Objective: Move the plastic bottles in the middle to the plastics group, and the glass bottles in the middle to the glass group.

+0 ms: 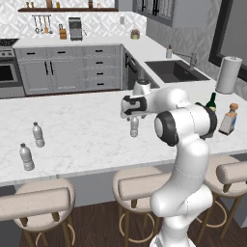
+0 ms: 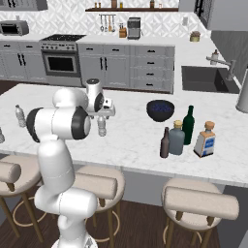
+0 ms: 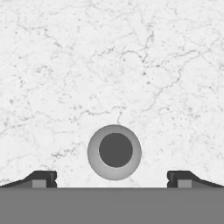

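1. Marble bench [image 1: 87, 140] carried all bottles, kitchen cabinets behind.
2. End effector [image 3: 112, 179] hung wide open, empty, straight above middle water bottle [image 3: 114, 152], at bench centre.
3. Plastics group [image 1: 32, 144] stood near bench's left end.
4. Grey-blue bottle [image 2: 177, 138] and brown bottle [image 2: 164, 143] stood just beside wine bottle [image 2: 188, 125] and squarish bottle [image 2: 205, 140], toward right front edge.

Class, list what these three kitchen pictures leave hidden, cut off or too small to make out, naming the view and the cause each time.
- Squat grey-blue bottle and slim brown bottle: left base view, hidden behind the arm.
- Middle water bottle: hand view looks straight down on it, so its sides stay unseen.
- Clear squarish bottle: label print too small in both base views.
- Gripper: hand view's bottom edge cuts off all but the fingertips.
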Controlling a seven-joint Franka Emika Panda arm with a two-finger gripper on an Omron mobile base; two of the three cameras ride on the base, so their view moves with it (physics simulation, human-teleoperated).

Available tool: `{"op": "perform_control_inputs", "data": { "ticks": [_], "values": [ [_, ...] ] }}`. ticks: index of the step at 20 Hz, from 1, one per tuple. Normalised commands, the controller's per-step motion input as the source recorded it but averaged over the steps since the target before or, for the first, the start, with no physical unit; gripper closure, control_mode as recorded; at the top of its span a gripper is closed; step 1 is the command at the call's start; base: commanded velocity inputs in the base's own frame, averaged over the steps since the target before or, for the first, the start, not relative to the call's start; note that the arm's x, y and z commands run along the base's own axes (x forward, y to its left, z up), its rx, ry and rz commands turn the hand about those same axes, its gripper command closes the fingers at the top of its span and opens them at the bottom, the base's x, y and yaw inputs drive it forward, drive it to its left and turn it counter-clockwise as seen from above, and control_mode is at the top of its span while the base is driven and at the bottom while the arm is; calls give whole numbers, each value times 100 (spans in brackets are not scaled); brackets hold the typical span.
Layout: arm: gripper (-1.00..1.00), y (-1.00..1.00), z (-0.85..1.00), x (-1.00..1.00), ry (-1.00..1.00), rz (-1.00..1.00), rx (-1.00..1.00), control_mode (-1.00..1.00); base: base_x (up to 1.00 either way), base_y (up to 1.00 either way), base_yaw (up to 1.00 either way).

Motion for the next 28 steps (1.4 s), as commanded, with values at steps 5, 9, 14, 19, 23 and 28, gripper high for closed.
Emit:
{"op": "perform_control_inputs", "data": {
  "ticks": [5,9,14,19,23,28],
  "values": [
    [-100,7,-7,10,0,0,-1,-100,0,0,0],
    [-100,4,-8,7,0,0,-1,-100,0,0,0],
    [-100,0,-11,13,0,0,-3,-100,0,0,0],
    [-100,0,-5,9,0,0,-3,-100,0,0,0],
    [-100,0,-6,3,-1,0,-1,-100,0,0,0],
    [100,0,-16,0,0,0,-1,-100,0,0,0]
  ]
}}
